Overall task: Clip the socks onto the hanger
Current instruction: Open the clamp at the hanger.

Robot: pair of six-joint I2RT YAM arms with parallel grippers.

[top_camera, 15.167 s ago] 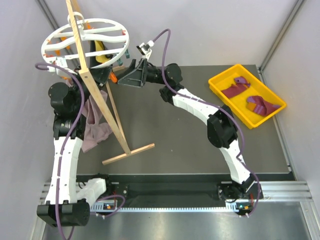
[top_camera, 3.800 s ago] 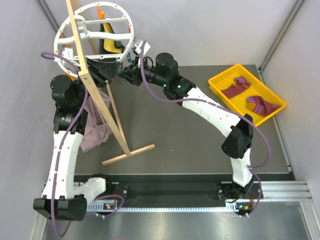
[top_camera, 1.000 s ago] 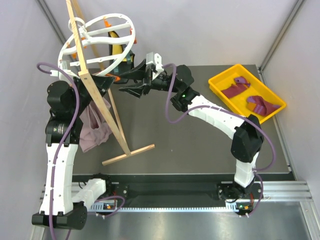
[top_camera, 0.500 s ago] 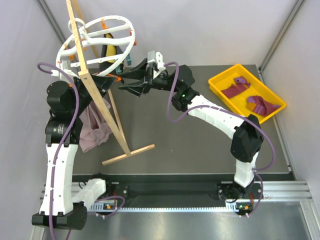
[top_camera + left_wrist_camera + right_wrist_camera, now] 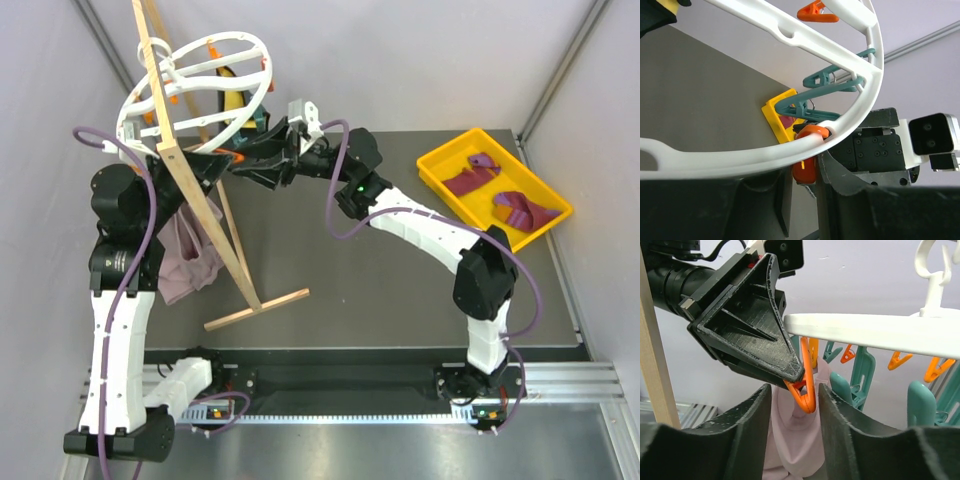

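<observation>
The white wheel-shaped hanger (image 5: 266, 75) hangs tilted by the wooden stand at the back left. My left gripper (image 5: 222, 158) (image 5: 804, 175) is shut on an orange clip (image 5: 805, 167) under the hanger's rim (image 5: 740, 157). My right gripper (image 5: 250, 158) (image 5: 795, 390) is open. Its fingers stand either side of that same orange clip (image 5: 808, 397), apart from it, with the left gripper's black finger (image 5: 750, 335) just above. Two maroon socks (image 5: 472, 172) (image 5: 522, 210) lie in the yellow tray (image 5: 440, 160) at the right, far from both grippers.
The wooden stand's foot (image 5: 258, 307) rests on the table left of centre. A pale mauve cloth (image 5: 185, 262) (image 5: 795, 450) hangs below the hanger. A yellow-and-black garment (image 5: 232, 100) is clipped inside the wheel. Teal clips (image 5: 862, 372) crowd the rim beside my right fingers.
My right gripper has stayed at the hanger's rim, and its fingers have narrowed around the orange clip. The left gripper keeps its hold.
</observation>
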